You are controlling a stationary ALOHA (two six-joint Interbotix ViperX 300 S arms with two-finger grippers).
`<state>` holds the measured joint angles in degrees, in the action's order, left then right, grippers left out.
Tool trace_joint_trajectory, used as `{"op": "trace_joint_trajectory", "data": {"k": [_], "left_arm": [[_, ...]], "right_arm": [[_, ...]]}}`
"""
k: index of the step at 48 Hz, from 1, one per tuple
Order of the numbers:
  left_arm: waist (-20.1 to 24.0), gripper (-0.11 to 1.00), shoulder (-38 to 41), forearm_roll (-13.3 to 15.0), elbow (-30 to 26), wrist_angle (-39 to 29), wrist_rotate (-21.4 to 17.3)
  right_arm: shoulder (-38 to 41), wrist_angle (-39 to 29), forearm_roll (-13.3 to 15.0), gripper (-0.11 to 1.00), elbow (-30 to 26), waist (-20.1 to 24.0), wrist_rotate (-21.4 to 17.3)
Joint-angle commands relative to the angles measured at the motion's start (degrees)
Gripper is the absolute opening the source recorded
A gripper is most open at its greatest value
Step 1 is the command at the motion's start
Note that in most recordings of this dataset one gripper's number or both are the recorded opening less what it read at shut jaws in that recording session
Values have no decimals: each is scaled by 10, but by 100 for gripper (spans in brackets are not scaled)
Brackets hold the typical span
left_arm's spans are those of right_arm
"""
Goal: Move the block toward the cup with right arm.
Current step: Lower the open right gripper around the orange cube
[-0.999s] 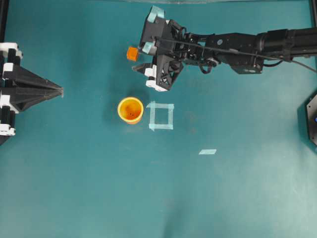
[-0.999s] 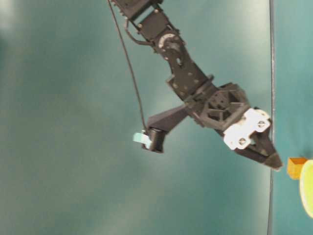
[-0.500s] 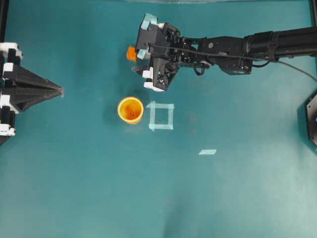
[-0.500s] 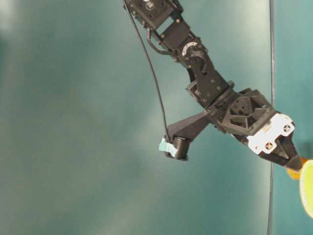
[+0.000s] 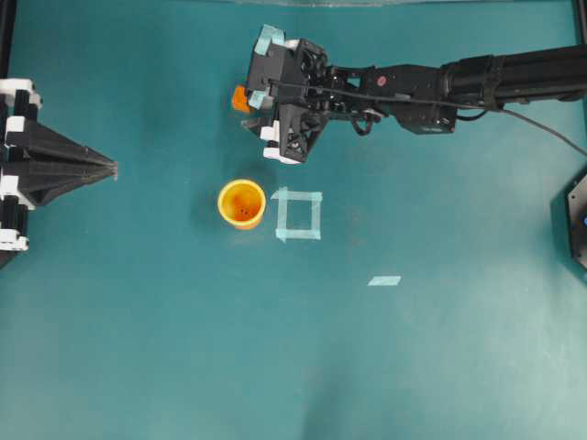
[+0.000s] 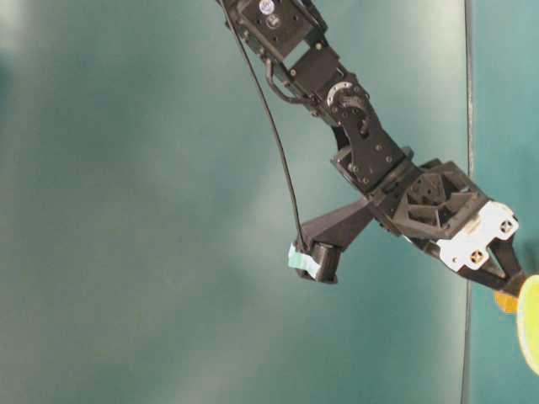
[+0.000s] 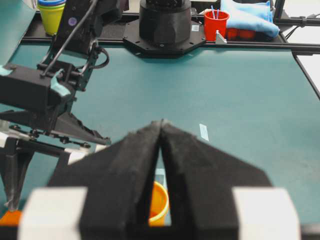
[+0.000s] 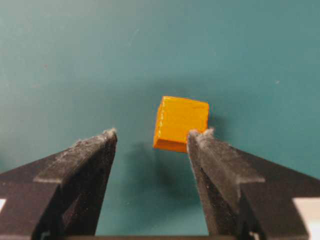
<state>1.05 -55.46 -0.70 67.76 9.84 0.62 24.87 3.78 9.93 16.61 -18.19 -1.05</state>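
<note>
The block [image 5: 238,97], a small orange cube, lies on the teal table at the back, left of centre. My right gripper [image 5: 246,108] hangs over it, open, and partly covers it from above. In the right wrist view the block [image 8: 181,122] sits between the fingertips, nearer the right one. The orange-yellow cup [image 5: 242,203] stands upright nearer the front, apart from the block. My left gripper [image 5: 112,168] rests shut at the left edge. Through its fingers a strip of the cup [image 7: 159,202] shows.
A pale tape square [image 5: 298,214] is stuck to the table right beside the cup, and a short tape strip [image 5: 384,280] lies further right. A black base plate [image 5: 578,220] sits at the right edge. A red cup [image 7: 216,24] and blue cloth [image 7: 247,17] lie behind the table.
The right arm has reached further left and lower, bringing its open gripper over the block. The block and cup have stayed about where they were. The left arm has not moved.
</note>
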Motion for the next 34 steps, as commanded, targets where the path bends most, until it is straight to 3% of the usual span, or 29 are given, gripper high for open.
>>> {"op": "trace_joint_trajectory", "data": {"k": [1,22,34], "left_arm": [[1,8,4,-2,-11,6,1],[1,8,4,-2,-12,6,0],[1,8,4,-2,-11,6,0]], "right_arm": [[-12,4,4,62,-15,-4,1],[-12,4,48,62,-18,-4,2],[-25,1,54,62,-18,-4,2]]}}
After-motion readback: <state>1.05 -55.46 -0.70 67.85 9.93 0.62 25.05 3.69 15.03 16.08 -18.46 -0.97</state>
